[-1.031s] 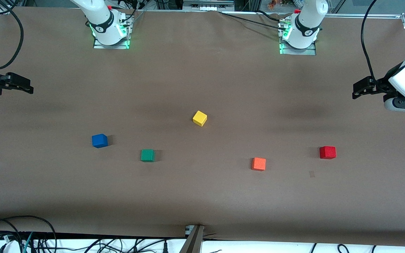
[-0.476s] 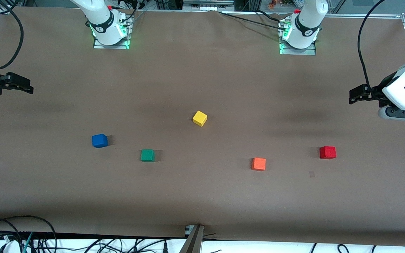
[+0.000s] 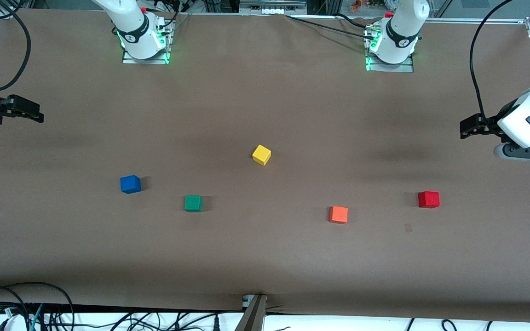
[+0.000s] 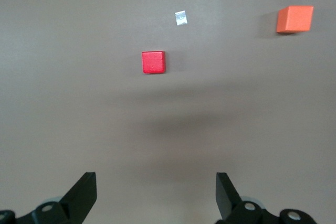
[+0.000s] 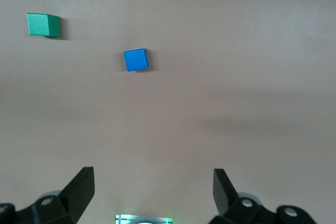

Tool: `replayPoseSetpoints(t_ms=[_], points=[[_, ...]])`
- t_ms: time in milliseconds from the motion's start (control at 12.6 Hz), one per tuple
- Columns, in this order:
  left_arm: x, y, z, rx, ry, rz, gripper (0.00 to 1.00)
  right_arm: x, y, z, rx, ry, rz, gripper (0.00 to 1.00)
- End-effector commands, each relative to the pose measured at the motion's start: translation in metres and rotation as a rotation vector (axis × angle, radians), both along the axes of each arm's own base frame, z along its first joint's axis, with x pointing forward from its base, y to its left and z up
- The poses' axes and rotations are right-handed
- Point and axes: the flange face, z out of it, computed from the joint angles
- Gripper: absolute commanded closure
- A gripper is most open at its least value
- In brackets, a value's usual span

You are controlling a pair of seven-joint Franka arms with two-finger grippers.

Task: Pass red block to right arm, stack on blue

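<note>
The red block [image 3: 429, 199] lies on the brown table toward the left arm's end; the left wrist view shows the red block [image 4: 153, 62] well clear of the fingers. My left gripper [image 3: 469, 128] hangs open and empty over bare table at that end, with the same wide gap in its own view of the left gripper [image 4: 156, 179]. The blue cube [image 3: 130, 184] sits toward the right arm's end and shows as the blue cube [image 5: 136, 60] in the right wrist view. My right gripper [image 3: 35, 115] waits open over the table's edge there, and the right gripper [image 5: 152, 177] holds nothing.
A yellow cube [image 3: 261, 154] lies mid-table. A green cube [image 3: 193, 203] sits beside the blue one. An orange cube [image 3: 338, 214] sits beside the red one, with a small tape scrap [image 3: 408, 227] between them, nearer the camera. Cables [image 3: 25, 303] run along the front edge.
The left arm's hand has shifted and dipped slightly over its end of the table, still open. The right arm and all the cubes have stayed put.
</note>
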Motion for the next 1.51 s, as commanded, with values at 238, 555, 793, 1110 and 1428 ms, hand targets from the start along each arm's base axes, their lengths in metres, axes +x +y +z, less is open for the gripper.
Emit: replayPoseSetpoints(t_ms=[238,555,793,1110,1428], points=[[0.047,0.030,-0.059,0.113,0.053,-0.042,0.00,0.001,0.001,0.005,0.003,-0.008,-0.003,0.00],[0.068,0.078,-0.068,0.070,0.073,-0.281,0.00,0.001,0.001,0.005,0.003,-0.008,-0.003,0.00],[0.074,0.125,-0.091,0.017,0.090,-0.485,0.00,0.001,0.001,0.005,0.003,-0.008,-0.003,0.00],[0.074,0.186,-0.131,-0.111,0.085,-0.690,0.00,0.001,0.001,0.005,0.003,-0.008,-0.003,0.00],[0.077,0.263,-0.187,-0.226,-0.044,-0.916,0.00,0.001,0.001,0.005,0.003,-0.008,-0.003,0.00]])
